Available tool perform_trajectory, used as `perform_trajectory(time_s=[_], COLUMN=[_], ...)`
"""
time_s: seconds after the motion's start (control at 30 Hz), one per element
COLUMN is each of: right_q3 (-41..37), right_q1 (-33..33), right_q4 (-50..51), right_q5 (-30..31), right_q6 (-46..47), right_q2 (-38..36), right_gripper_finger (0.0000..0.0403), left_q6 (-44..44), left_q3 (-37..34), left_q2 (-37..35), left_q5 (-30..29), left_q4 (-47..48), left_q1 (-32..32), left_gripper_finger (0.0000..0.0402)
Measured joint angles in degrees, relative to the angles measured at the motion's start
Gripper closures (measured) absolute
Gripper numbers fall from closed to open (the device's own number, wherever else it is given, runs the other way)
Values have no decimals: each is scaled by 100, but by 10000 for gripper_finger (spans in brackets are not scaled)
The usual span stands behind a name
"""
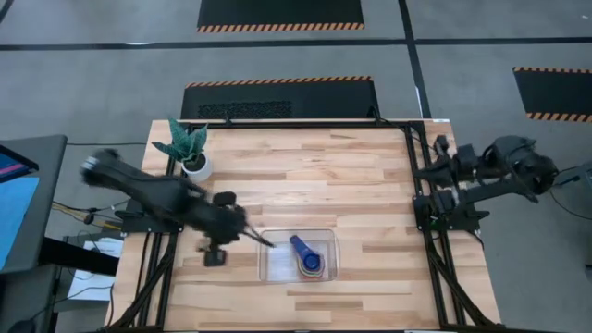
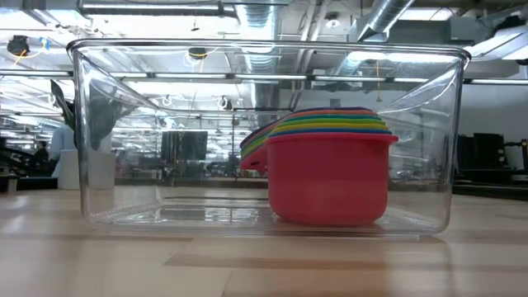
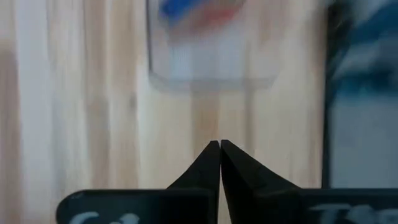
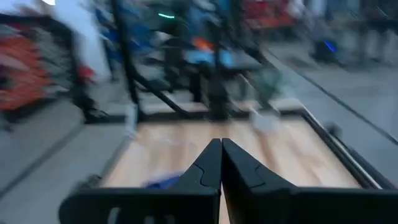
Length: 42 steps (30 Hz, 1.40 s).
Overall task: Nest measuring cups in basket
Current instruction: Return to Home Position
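The clear basket (image 1: 298, 255) stands on the table near its near edge; in the low view the basket (image 2: 132, 132) fills the frame. Nested measuring cups (image 1: 308, 260) sit in its right half, navy on top. From the side the red outer cup (image 2: 328, 175) rests on the basket's floor with coloured rims stacked above it. My left gripper (image 1: 268, 242) is shut, its tips just left of the basket; the left wrist view shows my left gripper (image 3: 220, 144) empty, the basket (image 3: 211, 50) ahead. My right gripper (image 4: 221, 143) is shut, with the right arm (image 1: 481, 176) folded at the table's right edge.
A white pot with a green plant (image 1: 192, 153) stands at the table's far left. The wooden table top (image 1: 370, 185) lies bare between the basket and the right arm. Black frame rails (image 1: 421, 231) run along the table's sides.
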State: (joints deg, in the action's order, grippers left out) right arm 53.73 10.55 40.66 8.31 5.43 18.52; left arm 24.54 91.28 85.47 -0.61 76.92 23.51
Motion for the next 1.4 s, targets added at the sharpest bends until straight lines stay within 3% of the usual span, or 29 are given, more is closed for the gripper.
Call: perform_trajectory(time_s=[0.1,0.2,0.37,0.5,0.73,0.9,1.23,1.4], right_q3=[-741,-1594,-2985,-3642,-3917,-4028,-4023,-4023], right_q1=[0,-1,-2,-4,-126,-222,-247,-247], right_q4=[-814,-1736,-2824,-3523,-3536,-3641,-3470,-3303], right_q5=[-437,-468,-556,-557,-389,-536,-552,-552], right_q6=[-95,45,388,362,162,169,110,11], right_q2=[-290,-662,-1503,-1825,-1833,-1833,-1834,-1834], right_gripper_finger=[377,377,377,377,377,377,377,377], left_q6=[-278,-679,-215,-294,-528,-614,-872,-1006], left_q3=[-1856,-3690,-6029,-7138,-8197,-8656,-9063,-9066], left_q2=[-1779,-3378,-5392,-6336,-7034,-7130,-7141,-7125], left_q5=[-182,131,430,434,143,447,480,321], left_q4=[-2528,-4802,-6685,-7965,-9029,-9940,-10313,-9630], left_q1=[63,-137,-488,-664,-1156,-1463,-2038,-2067], left_gripper_finger=[401,401,401,401,401,401,401,401])
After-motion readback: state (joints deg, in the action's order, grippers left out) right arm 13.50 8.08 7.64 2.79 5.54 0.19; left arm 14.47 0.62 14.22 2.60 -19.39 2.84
